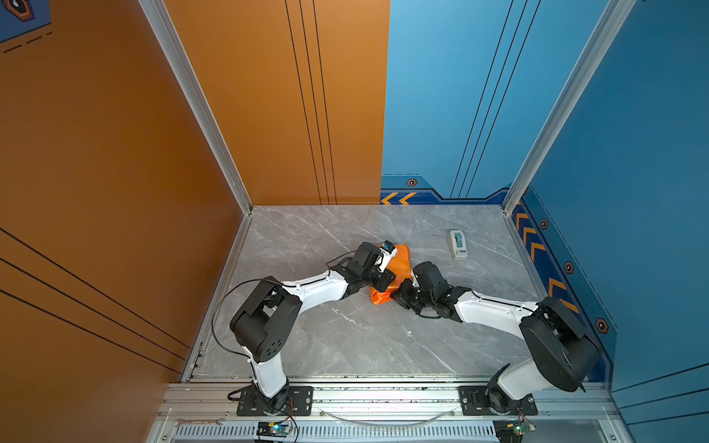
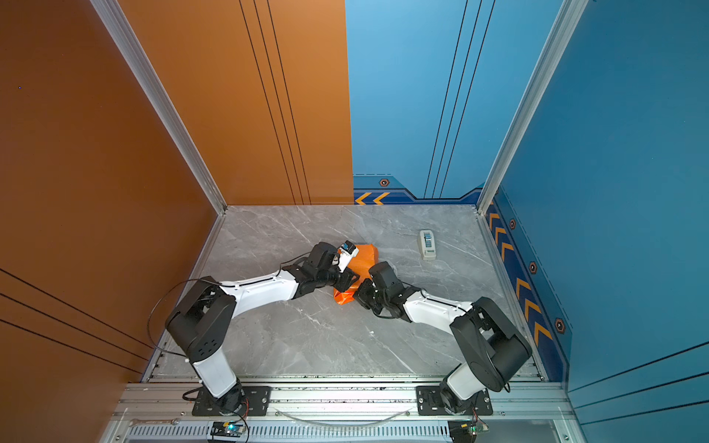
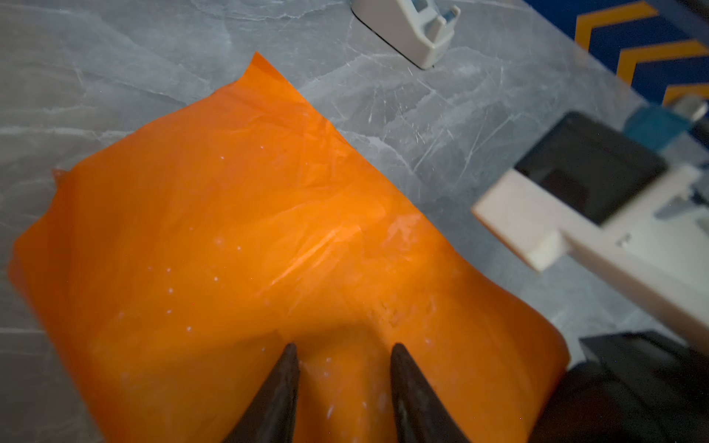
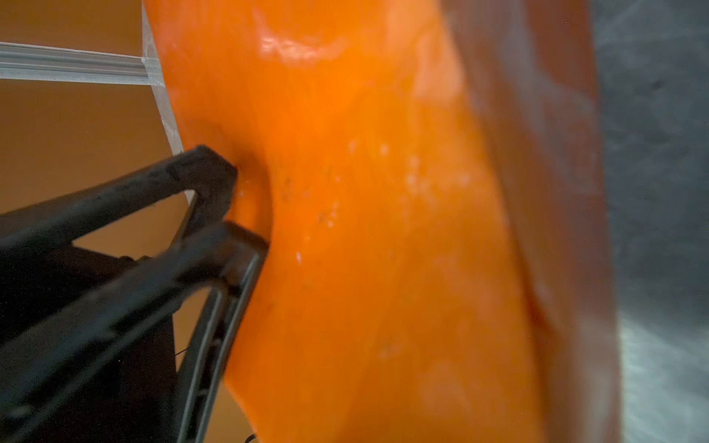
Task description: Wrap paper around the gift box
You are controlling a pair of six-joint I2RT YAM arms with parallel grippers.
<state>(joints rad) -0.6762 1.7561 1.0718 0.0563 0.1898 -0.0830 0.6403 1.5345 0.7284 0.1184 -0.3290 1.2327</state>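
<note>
The paper (image 1: 401,261) (image 2: 364,261) lies orange face up, folded into a bundle in the middle of the table. The gift box is hidden under it. My left gripper (image 1: 385,280) (image 3: 343,347) hovers over the bundle's near part, open, with nothing between its dark fingers, only the creased paper (image 3: 230,230) below them. My right gripper (image 1: 401,293) (image 2: 358,293) sits against the bundle's near right edge. Orange paper (image 4: 383,230) fills much of the right wrist view, and that gripper's own tips show at the left, shut against the paper's edge. The left gripper's fingers (image 4: 215,180) hover above the paper there.
A white-grey tape dispenser (image 1: 457,244) (image 2: 426,244) (image 3: 414,30) stands at the back right of the grey marble table (image 1: 326,337). Orange and blue walls close in three sides. The arm bases are bolted to the front rail (image 1: 383,395).
</note>
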